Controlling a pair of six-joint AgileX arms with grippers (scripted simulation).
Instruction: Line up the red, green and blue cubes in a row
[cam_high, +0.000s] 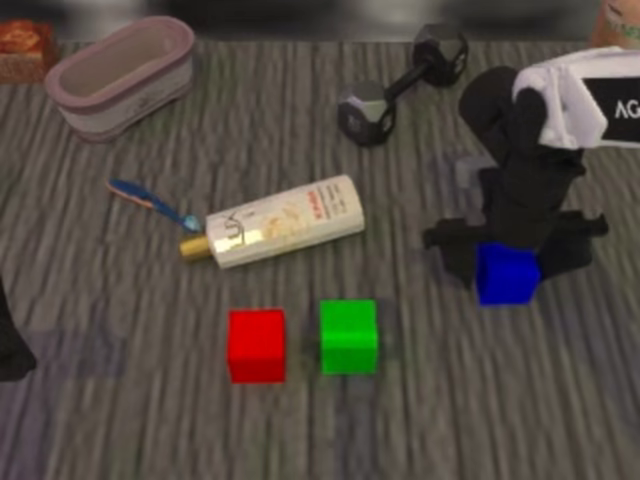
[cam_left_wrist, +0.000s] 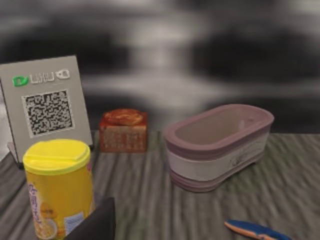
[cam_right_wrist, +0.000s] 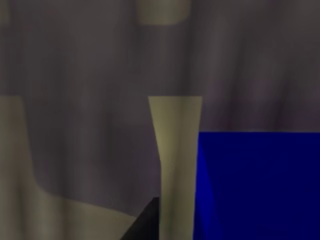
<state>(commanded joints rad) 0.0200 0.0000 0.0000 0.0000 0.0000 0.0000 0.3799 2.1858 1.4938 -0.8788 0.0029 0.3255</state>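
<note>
The red cube and the green cube sit side by side near the table's front, a small gap between them. The blue cube lies farther right and a little farther back, out of their line. My right gripper hangs directly over the blue cube, its black jaws spread wide to either side, open. In the right wrist view the blue cube fills the lower corner, very close. My left gripper is parked at the table's left edge.
A cream lotion bottle and a blue toothbrush lie behind the red and green cubes. A dumbbell is at the back, a pink tub at the back left. A yellow can and a QR sign stand near the left arm.
</note>
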